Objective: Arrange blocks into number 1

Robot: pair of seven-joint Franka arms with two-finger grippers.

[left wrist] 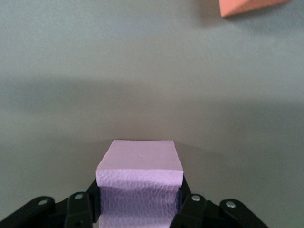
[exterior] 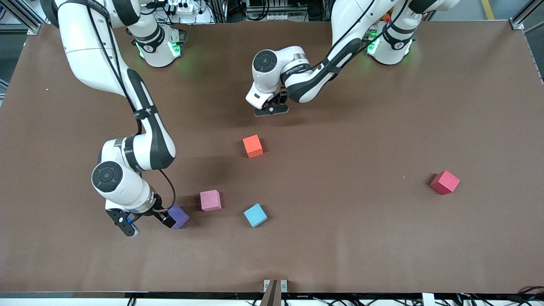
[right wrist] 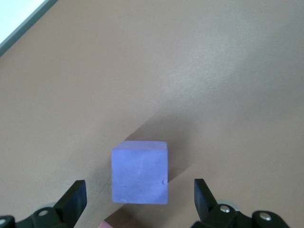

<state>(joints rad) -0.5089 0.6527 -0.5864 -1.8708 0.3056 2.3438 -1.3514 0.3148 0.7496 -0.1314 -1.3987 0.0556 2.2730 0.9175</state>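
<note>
My left gripper [exterior: 271, 109] hangs low over the table's middle, between the arm bases and the orange block [exterior: 253, 145]. It is shut on a pale lilac block [left wrist: 139, 180], which the front view hides. A corner of the orange block [left wrist: 247, 5] shows in the left wrist view. My right gripper [exterior: 149, 225] is still well above the purple block [exterior: 180, 216] near the front edge. It is open, and the purple block [right wrist: 139, 172] sits on the table below and ahead of its fingers [right wrist: 75, 199], untouched. Pink [exterior: 210, 199], light blue [exterior: 255, 215] and red [exterior: 444, 182] blocks lie loose. No green block shows.
The brown table [exterior: 361, 238] ends at a front edge with a small bracket [exterior: 275, 285] at its middle. The red block lies alone toward the left arm's end. The pink and light blue blocks sit close beside the purple one.
</note>
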